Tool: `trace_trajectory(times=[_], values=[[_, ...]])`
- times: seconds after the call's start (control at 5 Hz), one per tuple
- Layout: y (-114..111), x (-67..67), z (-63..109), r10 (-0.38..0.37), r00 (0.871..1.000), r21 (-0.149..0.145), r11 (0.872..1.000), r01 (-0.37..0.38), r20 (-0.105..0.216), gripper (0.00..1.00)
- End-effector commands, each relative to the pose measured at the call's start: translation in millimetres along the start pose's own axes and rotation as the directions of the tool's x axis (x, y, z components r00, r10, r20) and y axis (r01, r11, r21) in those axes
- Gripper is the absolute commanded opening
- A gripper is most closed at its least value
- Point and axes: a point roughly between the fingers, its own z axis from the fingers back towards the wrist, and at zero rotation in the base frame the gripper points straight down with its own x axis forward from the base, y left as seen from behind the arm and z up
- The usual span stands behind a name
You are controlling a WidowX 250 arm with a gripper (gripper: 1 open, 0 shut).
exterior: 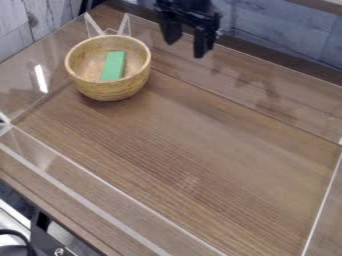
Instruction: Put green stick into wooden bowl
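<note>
The wooden bowl [108, 68] sits at the back left of the table, round and light tan. Inside it lies the green stick [114, 65], flat and bright green, resting on the bowl's paler floor. My gripper [185, 42] hangs at the top of the view, to the right of the bowl and raised above the table. Its two dark fingers [202, 43] point down and stand apart with nothing between them.
A clear acrylic wall [54, 160] rings the wooden tabletop [201, 140], with a low front panel and side panels. A grey wall runs behind the table at the back right.
</note>
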Motion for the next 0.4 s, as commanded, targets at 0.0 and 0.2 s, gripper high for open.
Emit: trace_trajectory(times=[0.0, 0.2], values=[[-14, 12.6, 27.0, -0.023, 0.997, 0.009, 1.0, 0.022, 0.078, 1.0], [-3, 13.7, 23.7, -0.01, 0.997, 0.019, 1.0, 0.009, 0.078, 1.0]])
